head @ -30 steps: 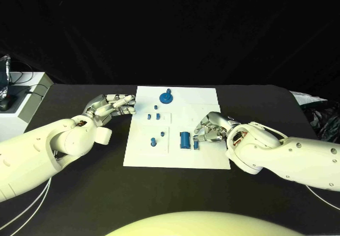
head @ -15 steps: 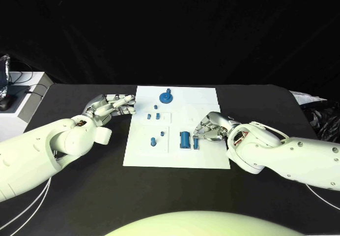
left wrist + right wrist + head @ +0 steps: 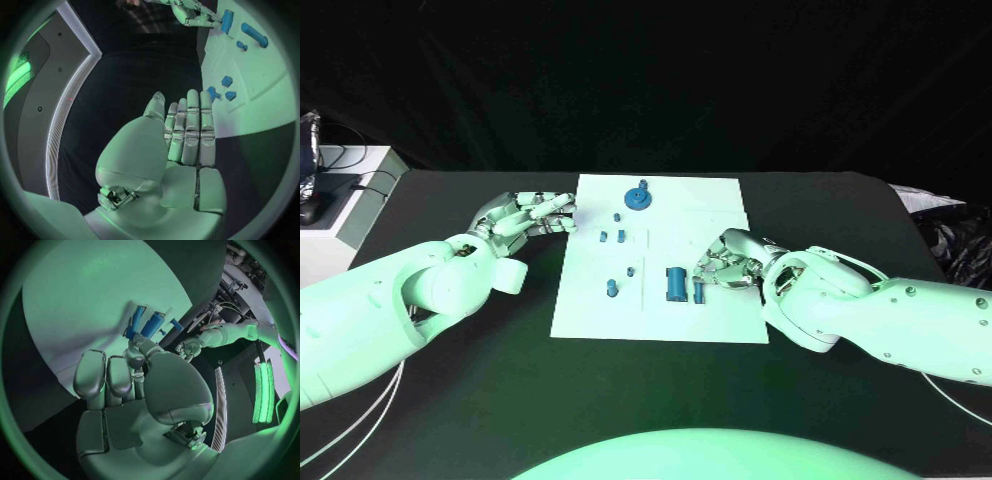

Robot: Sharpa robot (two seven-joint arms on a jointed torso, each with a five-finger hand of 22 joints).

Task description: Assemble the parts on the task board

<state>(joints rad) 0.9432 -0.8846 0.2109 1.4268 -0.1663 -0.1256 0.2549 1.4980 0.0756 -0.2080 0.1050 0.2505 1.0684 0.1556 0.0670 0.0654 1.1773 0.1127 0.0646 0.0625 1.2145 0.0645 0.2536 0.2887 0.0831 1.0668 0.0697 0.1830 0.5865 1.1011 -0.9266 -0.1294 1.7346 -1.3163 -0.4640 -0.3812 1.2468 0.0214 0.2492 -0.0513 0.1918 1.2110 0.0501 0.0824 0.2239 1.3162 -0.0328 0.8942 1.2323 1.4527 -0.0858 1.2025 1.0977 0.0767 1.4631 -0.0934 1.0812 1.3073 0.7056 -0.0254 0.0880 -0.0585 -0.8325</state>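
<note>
**Right hand at the small blue piece, left hand idle beside the board**

The task board (image 3: 661,255) lies mid-surface. At its right edge the right hand (image 3: 728,262) curls its fingers around a small blue part (image 3: 698,291), beside a larger blue block (image 3: 676,284); the wrist camera shows both pieces (image 3: 144,322) just beyond the fingertips, the grip itself hidden. Left of the board, the left hand (image 3: 184,130) holds nothing, fingers straight and together.
</note>
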